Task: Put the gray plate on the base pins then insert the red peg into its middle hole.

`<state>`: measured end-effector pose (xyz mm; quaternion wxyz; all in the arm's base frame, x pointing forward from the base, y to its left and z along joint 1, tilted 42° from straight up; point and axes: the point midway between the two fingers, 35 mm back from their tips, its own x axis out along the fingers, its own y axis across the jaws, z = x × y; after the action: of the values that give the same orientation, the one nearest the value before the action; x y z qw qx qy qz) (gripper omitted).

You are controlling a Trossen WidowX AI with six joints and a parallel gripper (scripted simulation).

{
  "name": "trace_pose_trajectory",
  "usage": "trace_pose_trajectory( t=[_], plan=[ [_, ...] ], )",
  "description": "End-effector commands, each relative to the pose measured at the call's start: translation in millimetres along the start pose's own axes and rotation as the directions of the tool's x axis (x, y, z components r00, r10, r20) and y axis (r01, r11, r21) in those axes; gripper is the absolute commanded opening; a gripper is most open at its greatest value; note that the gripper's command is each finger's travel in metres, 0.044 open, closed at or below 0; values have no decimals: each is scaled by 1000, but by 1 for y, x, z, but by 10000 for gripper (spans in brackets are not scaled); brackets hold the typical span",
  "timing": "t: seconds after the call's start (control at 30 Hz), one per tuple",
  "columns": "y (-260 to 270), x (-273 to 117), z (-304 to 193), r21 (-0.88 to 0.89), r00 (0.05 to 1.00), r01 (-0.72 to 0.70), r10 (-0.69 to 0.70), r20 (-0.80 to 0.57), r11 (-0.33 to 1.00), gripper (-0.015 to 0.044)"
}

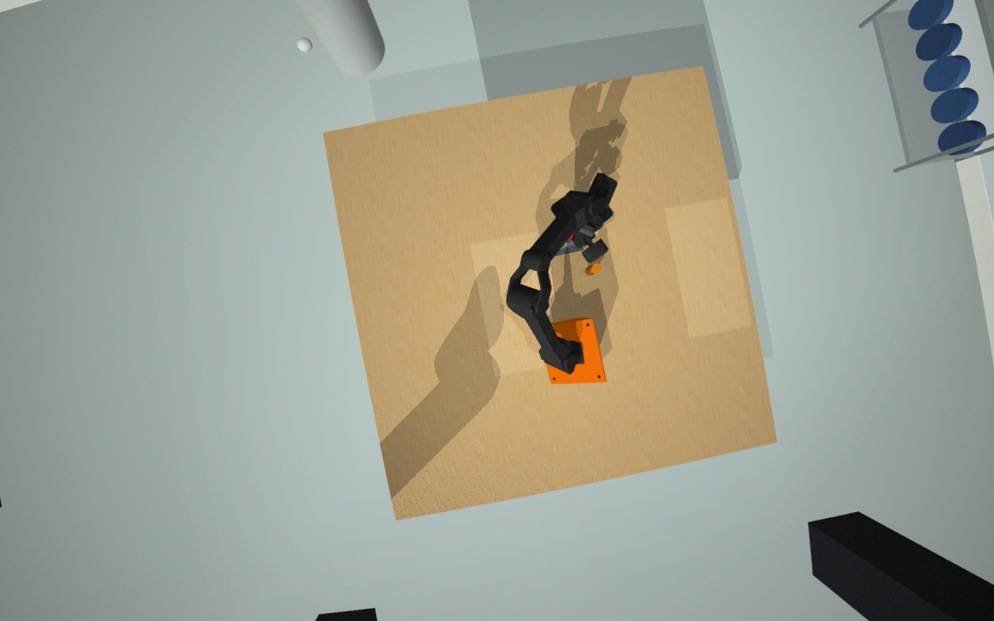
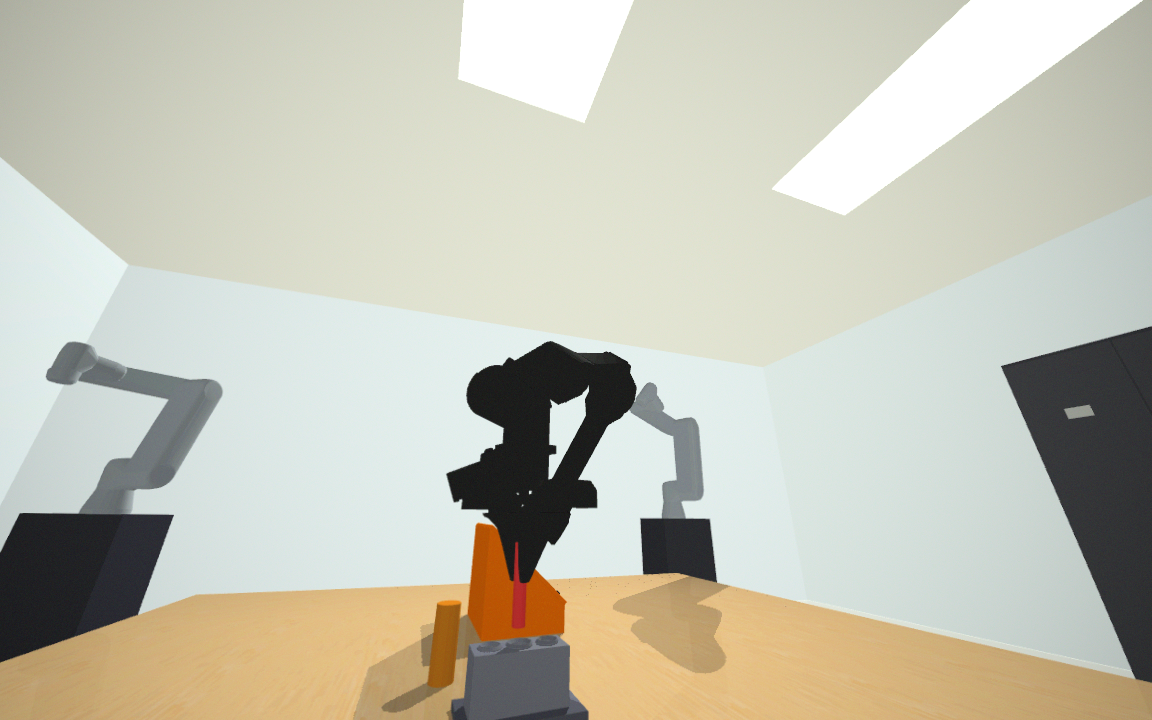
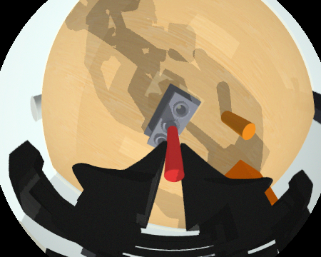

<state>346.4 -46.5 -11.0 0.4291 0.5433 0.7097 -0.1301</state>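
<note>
My gripper (image 2: 519, 574) (image 3: 173, 145) is shut on the upright red peg (image 2: 519, 610) (image 3: 173, 160), pointing down. The peg's lower end hangs a little above the middle hole, with a small gap in the exterior view. The gray plate (image 2: 517, 682) (image 3: 193, 106) is a tall block with three holes on top. It sits level on the darker base (image 2: 575, 713) (image 3: 163, 105). The pins are mostly hidden; something pale shows inside the far end hole in the wrist view. In the top view the arm covers most of the plate.
An orange cylinder (image 1: 593, 268) (image 2: 444, 646) (image 3: 235, 123) stands upright on the wooden table (image 1: 438, 177), beside the plate. The arm's orange mount (image 1: 593, 359) (image 2: 489, 595) (image 3: 243, 169) is behind the plate in the exterior view. Arm shadows fall across the table.
</note>
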Motion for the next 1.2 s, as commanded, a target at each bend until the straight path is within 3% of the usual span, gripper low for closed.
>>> trace_pose_trajectory(
  t=[0.0, 1.17],
  plan=[
    [0, 0, 1, -4, 1000, 2, -2, 1, 1000, 0],
    [1, 16, 0, -11, 1000, 6, -6, 7, 1000, 0]
  ],
)
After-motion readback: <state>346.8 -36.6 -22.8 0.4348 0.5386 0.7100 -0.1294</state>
